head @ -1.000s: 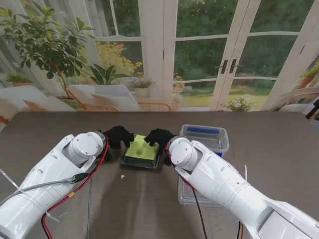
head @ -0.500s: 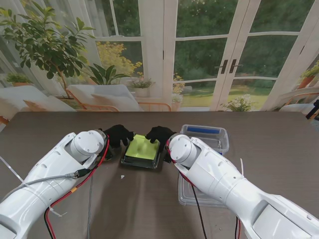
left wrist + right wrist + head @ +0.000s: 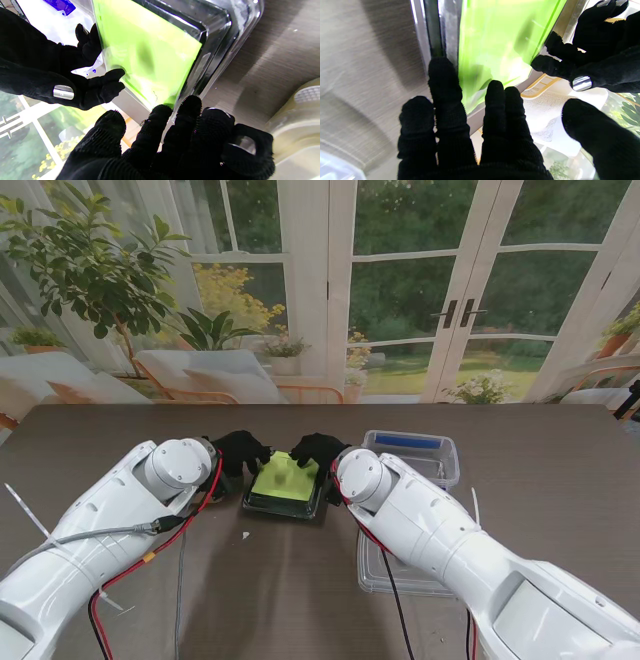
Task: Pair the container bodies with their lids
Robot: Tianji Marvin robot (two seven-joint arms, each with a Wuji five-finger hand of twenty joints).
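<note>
A green lid (image 3: 283,477) lies flat over a black tray body (image 3: 285,504) at mid-table. My left hand (image 3: 238,452) grips the lid's far left corner and my right hand (image 3: 318,451) its far right corner. In the left wrist view my left fingertips (image 3: 185,110) touch the lid (image 3: 150,50) and the tray's clear rim (image 3: 225,42), while my right hand (image 3: 62,75) pinches the lid's edge. In the right wrist view my right fingers (image 3: 445,82) rest on the lid (image 3: 500,37) beside the tray wall (image 3: 432,30).
A clear box with a blue clip (image 3: 410,455) stands just right of the tray. A clear flat lid (image 3: 385,575) lies nearer to me, partly under my right arm. A small white scrap (image 3: 245,534) sits on the brown table (image 3: 540,480).
The green lid still lies flat on the tray. Both hands have shifted slightly farther from me along the lid.
</note>
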